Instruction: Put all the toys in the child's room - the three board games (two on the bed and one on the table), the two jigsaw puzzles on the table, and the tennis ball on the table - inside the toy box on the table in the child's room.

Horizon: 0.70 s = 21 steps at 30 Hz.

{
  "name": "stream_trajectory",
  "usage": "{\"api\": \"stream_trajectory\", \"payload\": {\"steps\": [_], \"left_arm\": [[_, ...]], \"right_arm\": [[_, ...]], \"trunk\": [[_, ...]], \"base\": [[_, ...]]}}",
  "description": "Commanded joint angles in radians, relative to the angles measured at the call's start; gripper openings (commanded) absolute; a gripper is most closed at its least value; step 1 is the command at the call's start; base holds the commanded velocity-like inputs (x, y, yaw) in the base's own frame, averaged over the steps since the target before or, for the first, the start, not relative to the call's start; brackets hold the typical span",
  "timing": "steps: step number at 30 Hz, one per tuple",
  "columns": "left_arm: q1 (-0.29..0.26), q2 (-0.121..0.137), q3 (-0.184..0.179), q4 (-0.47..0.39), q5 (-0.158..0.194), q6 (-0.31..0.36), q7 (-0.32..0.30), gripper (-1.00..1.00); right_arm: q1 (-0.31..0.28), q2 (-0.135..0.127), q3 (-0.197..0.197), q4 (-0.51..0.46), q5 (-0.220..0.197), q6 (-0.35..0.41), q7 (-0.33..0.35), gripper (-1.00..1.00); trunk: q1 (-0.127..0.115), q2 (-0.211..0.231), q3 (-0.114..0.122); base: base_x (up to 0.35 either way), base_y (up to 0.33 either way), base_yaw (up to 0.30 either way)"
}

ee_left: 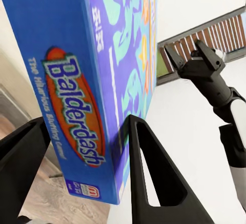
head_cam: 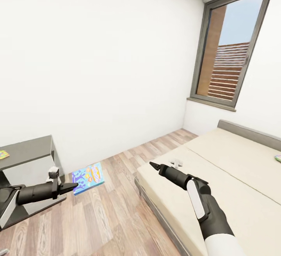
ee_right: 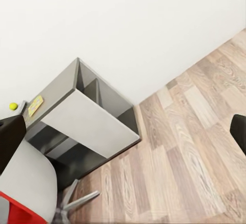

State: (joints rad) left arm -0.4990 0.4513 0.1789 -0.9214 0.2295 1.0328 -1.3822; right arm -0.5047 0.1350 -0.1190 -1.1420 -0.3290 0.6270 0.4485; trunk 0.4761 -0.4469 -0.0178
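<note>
Left gripper [head_cam: 74, 187]: jaws closed on the blue board game [head_cam: 88, 178].
Right gripper [head_cam: 153, 165]: jaws empty, open, above the bed [head_cam: 234, 162].

Grey slab-topped desk [ee_right: 84, 116] against white wall [ee_right: 128, 24]; yellow tennis ball [ee_right: 13, 106] on top; wood-plank floor [ee_right: 184, 152] beside.

Blue board game [ee_left: 97, 80]: cut off by the picture's edge, far end unseen.
Card on bed [head_cam: 278, 157]: clipped at the edge, print unreadable.
Item on bench [head_cam: 3, 154]: near the bench's end, clipped, too small to identify.
Right claw [ee_right: 239, 131]: both fingers in view, wide apart.
</note>
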Motion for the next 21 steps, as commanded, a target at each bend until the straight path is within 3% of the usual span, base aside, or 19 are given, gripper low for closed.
{"api": "stream_trajectory", "payload": {"steps": [1,4,11,21], "left_arm": [[-0.001,0.000,0.000,0.000,0.005,0.010,-0.001,-1.00],[-0.001,0.000,-0.001,0.000,0.005,0.010,0.000,-1.00],[-0.001,0.000,-0.001,0.000,0.005,0.010,0.000,-1.00],[-0.001,0.001,0.005,0.001,0.007,0.008,-0.002,-1.00]], "right_arm": [[-0.001,0.001,-0.004,-0.001,-0.004,0.008,0.003,1.00],[-0.001,0.001,-0.004,-0.001,-0.004,0.008,0.003,1.00],[-0.001,0.001,-0.004,-0.001,-0.004,0.008,0.003,1.00],[-0.001,0.001,-0.004,-0.001,-0.003,0.008,0.003,1.00]], "trunk": [[0.001,-0.002,-0.001],[0.001,-0.002,0.000],[-0.026,0.047,0.025],[-0.026,0.047,0.029]], "base": [[0.000,0.000,0.235],[0.000,0.000,0.232],[0.000,0.000,0.228],[0.000,0.000,0.217]]}}
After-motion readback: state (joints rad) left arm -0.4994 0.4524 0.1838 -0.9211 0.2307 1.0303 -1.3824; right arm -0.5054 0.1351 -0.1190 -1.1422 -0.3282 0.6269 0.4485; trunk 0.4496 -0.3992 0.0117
